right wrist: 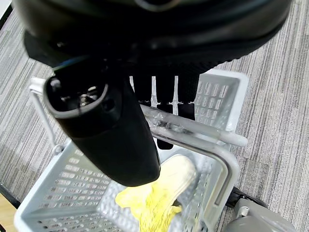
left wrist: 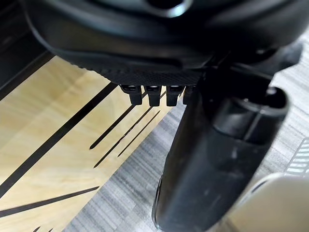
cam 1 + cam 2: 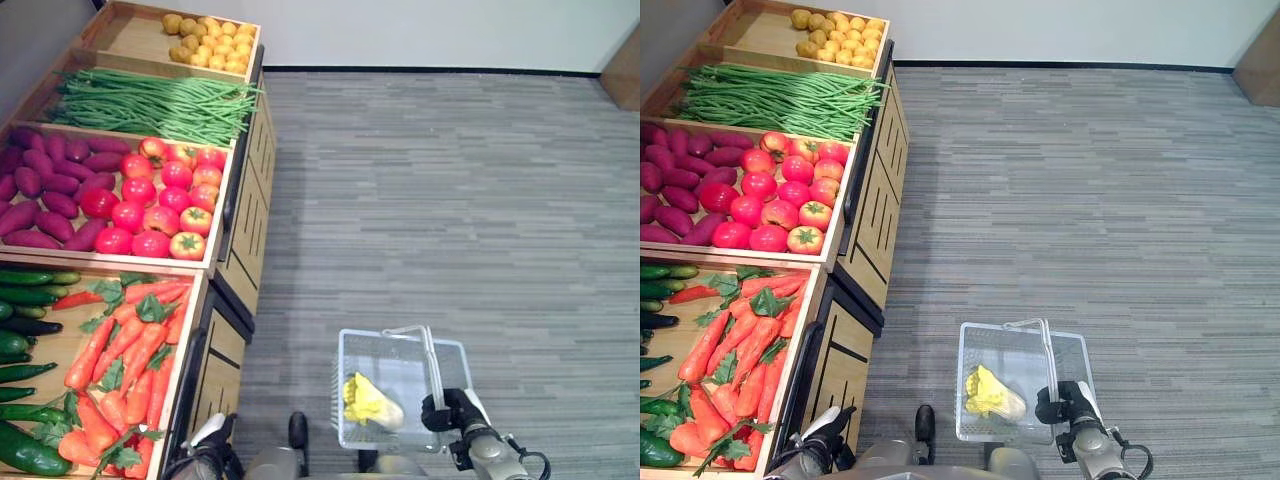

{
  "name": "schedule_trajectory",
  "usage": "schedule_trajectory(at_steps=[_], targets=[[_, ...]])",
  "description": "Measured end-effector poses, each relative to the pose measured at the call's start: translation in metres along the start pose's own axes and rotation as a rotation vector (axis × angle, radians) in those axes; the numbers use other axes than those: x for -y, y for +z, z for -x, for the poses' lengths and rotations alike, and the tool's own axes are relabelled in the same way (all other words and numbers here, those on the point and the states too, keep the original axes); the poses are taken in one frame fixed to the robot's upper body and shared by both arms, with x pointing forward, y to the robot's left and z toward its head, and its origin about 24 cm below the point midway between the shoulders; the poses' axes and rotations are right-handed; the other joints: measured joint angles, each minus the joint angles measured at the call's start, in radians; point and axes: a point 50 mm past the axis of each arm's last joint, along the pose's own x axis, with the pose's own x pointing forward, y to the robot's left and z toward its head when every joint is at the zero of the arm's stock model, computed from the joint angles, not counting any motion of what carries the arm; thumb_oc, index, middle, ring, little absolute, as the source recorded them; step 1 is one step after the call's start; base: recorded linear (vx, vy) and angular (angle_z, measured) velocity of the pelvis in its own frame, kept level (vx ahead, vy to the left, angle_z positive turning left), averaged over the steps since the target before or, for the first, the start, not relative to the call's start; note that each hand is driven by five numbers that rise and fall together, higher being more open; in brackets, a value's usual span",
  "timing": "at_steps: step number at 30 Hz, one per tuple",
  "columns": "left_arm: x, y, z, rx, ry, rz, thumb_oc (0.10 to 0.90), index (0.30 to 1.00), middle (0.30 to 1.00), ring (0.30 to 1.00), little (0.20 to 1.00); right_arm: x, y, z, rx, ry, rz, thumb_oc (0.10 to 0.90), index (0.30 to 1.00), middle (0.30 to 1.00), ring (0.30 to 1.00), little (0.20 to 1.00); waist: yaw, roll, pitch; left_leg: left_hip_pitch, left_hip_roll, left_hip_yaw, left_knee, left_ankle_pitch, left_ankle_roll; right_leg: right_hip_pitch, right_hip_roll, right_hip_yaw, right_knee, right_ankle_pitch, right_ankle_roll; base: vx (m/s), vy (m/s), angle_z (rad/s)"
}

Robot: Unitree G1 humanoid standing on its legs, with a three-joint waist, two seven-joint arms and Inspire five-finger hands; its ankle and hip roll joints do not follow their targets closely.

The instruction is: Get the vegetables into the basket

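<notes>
down by the robot's right side, the right hand (image 3: 447, 410) has its fingers curled round the handle (image 1: 193, 128) of the white basket (image 3: 352, 395), which hangs over the grey floor (image 3: 450, 200) with one yellow leafy vegetable (image 3: 372, 402) inside. the left hand (image 3: 823, 436) hangs low beside the wooden stand (image 3: 868, 250), fingers straight and empty. carrots (image 3: 125, 365) lie nearest in the stand. reaching left could swing the basket, and a shifting load might tip the vegetable out or knock the stand.
</notes>
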Motion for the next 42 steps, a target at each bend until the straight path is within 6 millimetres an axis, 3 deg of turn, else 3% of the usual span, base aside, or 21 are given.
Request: schedule_trajectory(at_steps=[1,2,4,7,9,11,13,14,16,18,21,24,25,26,27,28,30,32,38,41,42], targets=[[0.001,-0.001,0.0,-0.004,-0.008,-0.003,0.9,1.0,1.0,1.0,1.0,0.0,0.001,0.0,0.002,0.0,0.004,0.4,0.3,0.3,0.3,0.3,-0.001,0.003,-0.001,0.002,0.004,-0.001,-0.002,-0.007,-0.006,-0.021,0.003,0.002,0.048,-0.009,0.011,0.04,-0.02,-0.01],[0.003,-0.002,0.0,-0.012,-0.017,-0.012,0.9,1.0,1.0,1.0,1.0,0.001,0.006,-0.002,0.018,-0.008,0.002,0.4,0.3,0.3,0.3,0.3,-0.009,0.009,-0.005,0.009,0.015,-0.014,-0.005,-0.004,-0.001,-0.104,0.014,0.017,0.222,-0.023,0.026,0.08,-0.108,0.15],[0.001,-0.003,0.0,-0.014,-0.009,-0.015,0.9,1.0,1.0,1.0,1.0,0.0,0.009,-0.002,0.031,-0.007,0.007,0.4,0.3,0.3,0.3,0.3,-0.006,0.002,-0.021,0.01,0.012,-0.02,-0.007,-0.003,0.001,-0.176,-0.028,0.022,0.289,-0.051,0.036,0.14,-0.191,0.17],[-0.006,-0.001,-0.002,-0.023,0.011,-0.02,0.9,1.0,1.0,1.0,1.0,-0.005,0.014,-0.002,0.052,0.012,0.03,0.4,0.3,0.3,0.3,0.3,-0.011,-0.005,-0.025,-0.006,0.015,-0.073,-0.002,-0.003,0.0,-0.192,-0.069,0.068,0.122,-0.031,0.057,0.11,-0.138,0.34],[-0.006,-0.005,-0.002,-0.035,0.013,-0.02,0.9,1.0,1.0,1.0,1.0,-0.01,0.012,-0.001,0.051,0.031,0.039,0.4,0.3,0.3,0.3,0.3,-0.02,-0.007,-0.024,-0.005,0.03,-0.103,0.005,-0.005,-0.01,-0.189,-0.092,0.073,-0.031,0.055,0.065,0.19,-0.302,0.53],[-0.003,-0.013,0.0,-0.069,0.007,-0.016,0.9,1.0,1.0,1.0,1.0,-0.012,0.008,0.001,0.041,0.038,0.042,0.4,0.3,0.3,0.3,0.3,-0.031,-0.001,-0.022,-0.009,0.055,-0.141,0.019,-0.026,-0.048,-0.154,-0.076,0.052,-0.051,0.14,0.067,0.15,-0.316,0.63],[0.002,-0.014,0.001,-0.065,-0.002,-0.012,0.9,1.0,1.0,1.0,1.0,-0.008,-0.002,0.003,0.005,0.025,0.039,0.4,0.3,0.3,0.3,0.3,-0.03,0.023,-0.028,0.02,0.117,-0.152,-0.004,-0.033,-0.049,-0.135,-0.028,0.0,-0.044,0.136,0.034,0.13,-0.299,0.64],[0.006,-0.016,0.003,-0.066,-0.011,-0.008,0.9,1.0,1.0,1.0,1.0,-0.005,-0.006,0.003,-0.005,0.021,0.046,0.4,0.3,0.3,0.3,0.3,-0.026,0.035,-0.032,0.028,0.156,-0.151,-0.001,-0.026,-0.028,-0.116,0.012,-0.022,-0.048,0.125,0.002,0.11,-0.276,0.32],[0.014,-0.02,0.006,-0.075,-0.03,0.004,0.9,1.0,1.0,1.0,1.0,0.003,-0.008,0.003,-0.011,0.009,0.058,0.4,0.3,0.3,0.3,0.3,-0.01,0.043,-0.032,0.017,0.203,-0.156,0.042,-0.009,-0.025,-0.101,0.06,-0.048,-0.04,0.107,-0.039,0.07,-0.262,0.17],[0.016,-0.016,0.006,-0.069,-0.034,0.017,0.9,1.0,1.0,1.0,1.0,0.011,-0.009,0.003,-0.009,-0.009,0.068,0.4,0.3,0.3,0.3,0.3,-0.007,0.039,-0.03,-0.018,0.213,-0.176,0.065,0.047,-0.036,-0.108,0.069,-0.082,-0.025,0.09,-0.067,0.04,-0.22,0.48],[0.012,-0.007,0.003,-0.043,-0.025,0.02,0.9,1.0,1.0,1.0,1.0,0.026,-0.008,0.002,-0.008,-0.041,0.086,0.4,0.3,0.3,0.3,0.3,-0.001,0.027,-0.027,-0.048,0.211,-0.195,0.051,0.183,-0.131,-0.109,0.064,-0.131,-0.024,0.07,-0.101,0.03,-0.171,0.51],[0.009,-0.005,0.002,-0.04,-0.015,0.023,0.9,1.0,1.0,1.0,1.0,0.031,-0.011,0.003,-0.015,-0.058,0.095,0.4,0.3,0.3,0.3,0.3,-0.007,0.029,-0.028,-0.099,0.205,-0.188,0.121,0.204,-0.156,-0.087,0.057,-0.194,-0.03,0.063,-0.121,-0.01,-0.105,0.54],[0.008,-0.005,0.002,-0.04,-0.011,0.025,0.9,1.0,1.0,1.0,1.0,0.03,-0.013,0.003,-0.02,-0.055,0.097,0.4,0.3,0.3,0.3,0.3,-0.005,0.028,-0.027,-0.106,0.197,-0.175,0.131,0.192,-0.171,-0.075,0.056,-0.212,-0.032,0.057,-0.129,-0.05,-0.144,0.7],[0.006,-0.003,0.001,-0.038,-0.009,0.024,0.9,1.0,1.0,1.0,1.0,0.03,-0.016,0.004,-0.024,-0.055,0.098,0.4,0.3,0.3,0.3,0.3,-0.01,0.026,-0.025,-0.121,0.193,-0.121,0.163,0.206,-0.159,-0.07,0.047,-0.238,-0.034,0.063,-0.143,-0.03,-0.089,1.15],[0.003,0.001,-0.001,-0.026,0.0,0.025,0.9,1.0,1.0,1.0,1.0,0.029,-0.023,0.007,-0.043,-0.056,0.099,0.4,0.3,0.3,0.3,0.3,-0.031,0.019,-0.021,-0.16,0.184,0.018,0.209,0.166,-0.15,-0.055,0.027,-0.314,-0.057,0.067,-0.155,-0.01,-0.053,1.19],[0.0,0.004,-0.001,-0.017,0.008,0.025,0.9,1.0,1.0,1.0,1.0,0.029,-0.024,0.007,-0.046,-0.056,0.099,0.4,0.3,0.3,0.3,0.3,-0.031,0.017,-0.02,-0.158,0.176,0.059,0.212,0.123,-0.154,-0.049,0.027,-0.323,-0.068,0.062,-0.145,-0.01,-0.041,0.96],[0.003,-0.001,0.0,-0.032,-0.002,0.023,0.9,1.0,1.0,1.0,1.0,0.028,-0.023,0.007,-0.045,-0.053,0.096,0.4,0.3,0.3,0.3,0.3,-0.028,0.018,-0.019,-0.122,0.168,0.087,0.193,0.098,-0.158,-0.05,0.033,-0.335,-0.065,0.064,-0.153,-0.01,-0.021,0.23],[0.001,0.001,-0.001,-0.033,0.001,0.021,0.9,1.0,1.0,1.0,1.0,0.028,-0.026,0.008,-0.052,-0.066,0.083,0.4,0.3,0.3,0.3,0.3,-0.05,0.017,-0.014,-0.104,0.169,0.17,0.189,0.065,-0.138,-0.042,0.027,-0.373,-0.072,0.062,-0.146,0.03,0.031,0.57],[0.003,-0.002,0.0,-0.049,-0.01,0.012,0.9,1.0,1.0,1.0,1.0,0.032,-0.023,0.007,-0.051,-0.09,0.052,0.4,0.3,0.3,0.3,0.3,-0.058,0.033,0.017,-0.042,0.145,0.222,0.092,-0.003,-0.092,-0.032,0.008,-0.409,-0.014,0.018,-0.086,0.1,0.12,0.26],[0.002,-0.003,-0.001,-0.058,-0.01,0.006,0.9,1.0,1.0,1.0,1.0,0.033,-0.02,0.006,-0.044,-0.106,0.029,0.4,0.3,0.3,0.3,0.3,-0.053,0.021,0.024,-0.028,0.097,0.225,0.085,-0.042,-0.058,-0.056,-0.053,-0.387,0.074,-0.022,-0.05,0.12,0.173,0.11],[-0.001,-0.005,-0.001,-0.06,0.0,-0.003,0.9,1.0,1.0,1.0,1.0,0.03,-0.02,0.006,-0.041,-0.098,0.023,0.4,0.3,0.3,0.3,0.3,-0.049,0.021,0.023,-0.026,0.071,0.22,0.094,-0.051,-0.044,-0.075,-0.074,-0.329,0.111,-0.031,-0.036,0.15,0.228,0.18]])
